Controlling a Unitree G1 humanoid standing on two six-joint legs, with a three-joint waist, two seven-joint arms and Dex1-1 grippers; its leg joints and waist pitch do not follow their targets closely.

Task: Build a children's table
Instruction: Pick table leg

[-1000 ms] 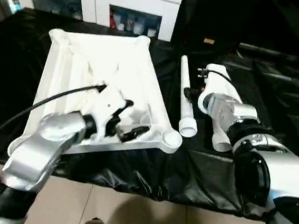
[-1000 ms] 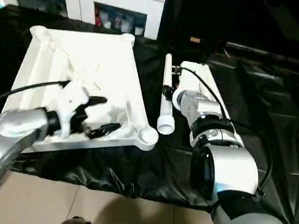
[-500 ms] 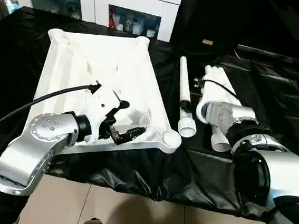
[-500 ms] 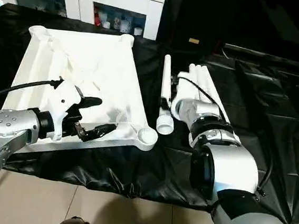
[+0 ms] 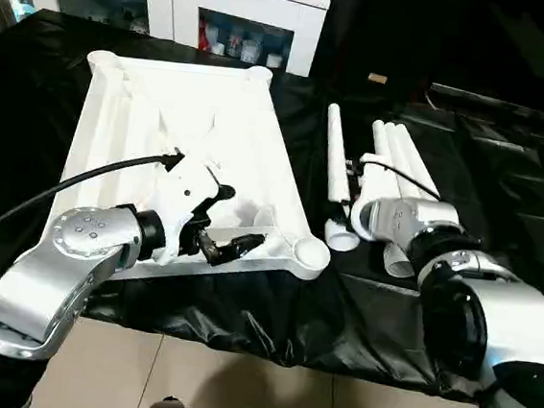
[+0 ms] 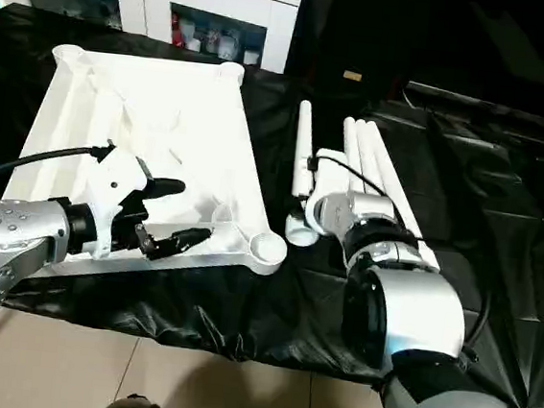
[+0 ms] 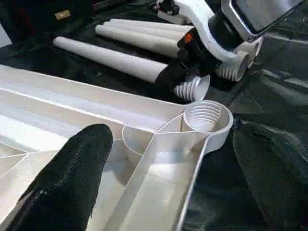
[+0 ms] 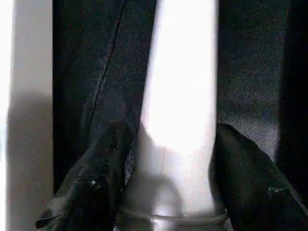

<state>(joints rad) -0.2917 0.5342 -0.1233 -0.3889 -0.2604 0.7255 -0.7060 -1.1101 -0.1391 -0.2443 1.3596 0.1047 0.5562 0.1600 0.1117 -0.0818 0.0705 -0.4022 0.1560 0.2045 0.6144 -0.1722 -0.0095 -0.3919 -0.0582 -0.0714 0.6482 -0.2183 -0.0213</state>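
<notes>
On the black-draped desk [image 5: 241, 326] lies the table top [image 5: 192, 129], upside down, with four legs [image 5: 401, 168] beside it. Left claw [image 5: 230, 221] hangs wide open over the top's near edge by the corner socket [image 7: 206, 118]. Right claw [image 8: 175, 192] straddles the separate leg [image 5: 336, 167] near its flared end, fingers [image 8: 96, 183] either side; firm grip unclear.

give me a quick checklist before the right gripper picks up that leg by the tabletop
1. Right gripper straddles the near leg, a finger on each side: ok.
2. Grip closed firm on the leg: cannot tell.
3. The other three legs lie apart from it: ok.
4. Tabletop lies underside up, near corner socket empty: ok.
5. Left gripper open over the tabletop's near edge, holding nothing: ok.
6. Leg's flared end lies close to the socket: ok.
</notes>
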